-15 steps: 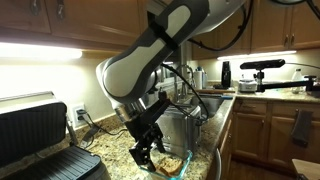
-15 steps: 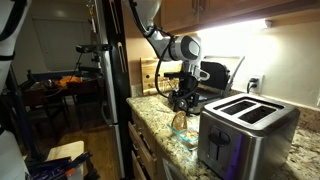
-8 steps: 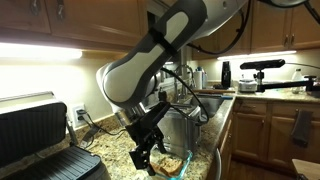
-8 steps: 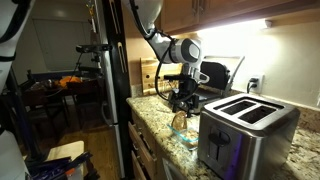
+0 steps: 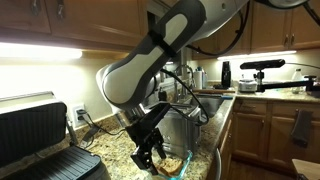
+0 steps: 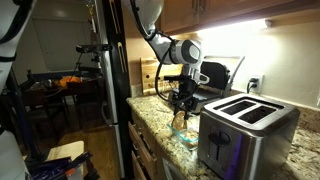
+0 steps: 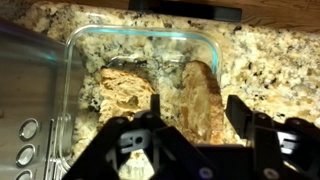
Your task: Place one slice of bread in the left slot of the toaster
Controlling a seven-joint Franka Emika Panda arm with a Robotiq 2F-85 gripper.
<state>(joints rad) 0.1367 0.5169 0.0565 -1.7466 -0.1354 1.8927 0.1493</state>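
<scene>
toaster point(image 6: 250, 135) adj. glass dish point(image 7: 140, 33), room above

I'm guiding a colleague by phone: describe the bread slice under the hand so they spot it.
Beside the brushed-steel two-slot toaster sits a clear rectangular glass dish holding two tan bread slices. Pick the slice propped on edge, farther from the toaster; its neighbour lies flat.

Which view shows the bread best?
Wrist view: the bread sits close up in the glass dish, straddled by the open claw. Both exterior views show only a small tan patch under the claw.
</scene>
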